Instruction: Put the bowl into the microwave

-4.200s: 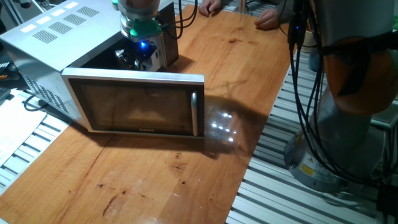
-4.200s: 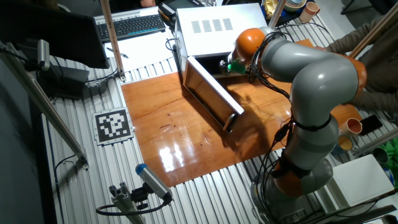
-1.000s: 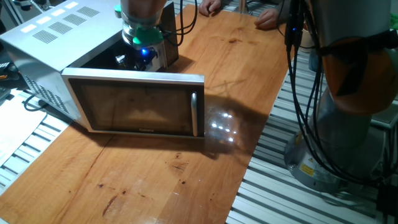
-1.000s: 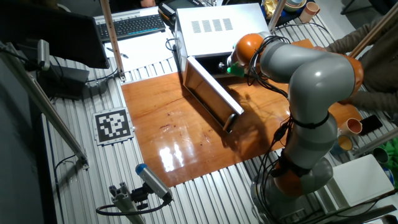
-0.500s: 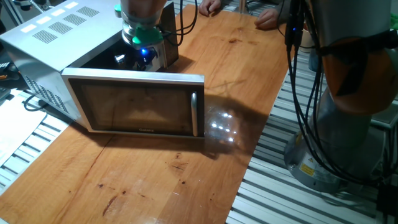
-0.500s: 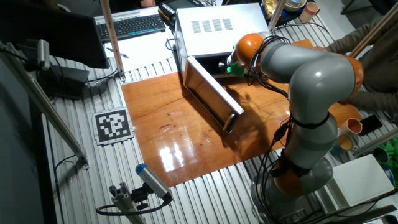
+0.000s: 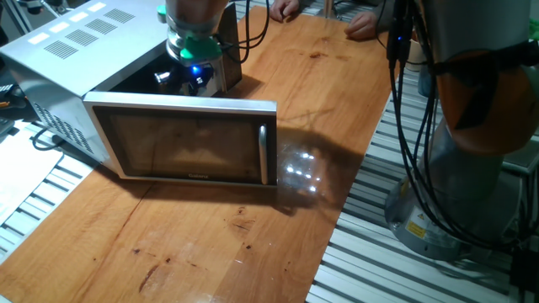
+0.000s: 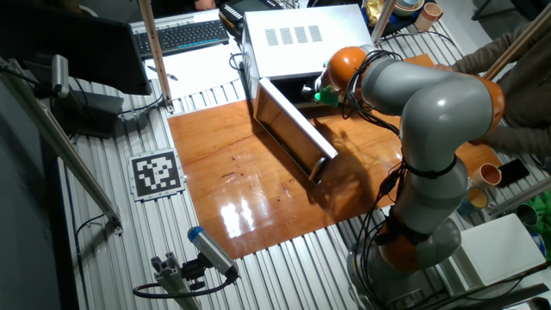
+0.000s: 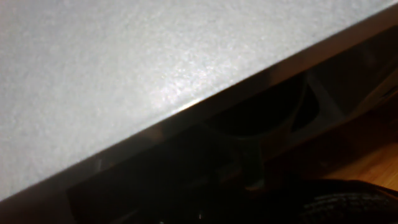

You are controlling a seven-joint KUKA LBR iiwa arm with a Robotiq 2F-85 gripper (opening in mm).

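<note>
gripper [image 7: 178, 77] lowered slightly at the mouth of the microwave [image 7: 80, 38], drawn a little outward from the cavity, wrist lower than before

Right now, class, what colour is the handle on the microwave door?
Silver; the handle shows best in the fixed view facing the door.

The grey arm [image 8: 430, 103] bends at its orange elbow joint [image 8: 343, 62], the green-ringed wrist [image 7: 192, 40] pointing down, while the gripper [image 7: 181, 80] beneath it is too dark to read.
</note>
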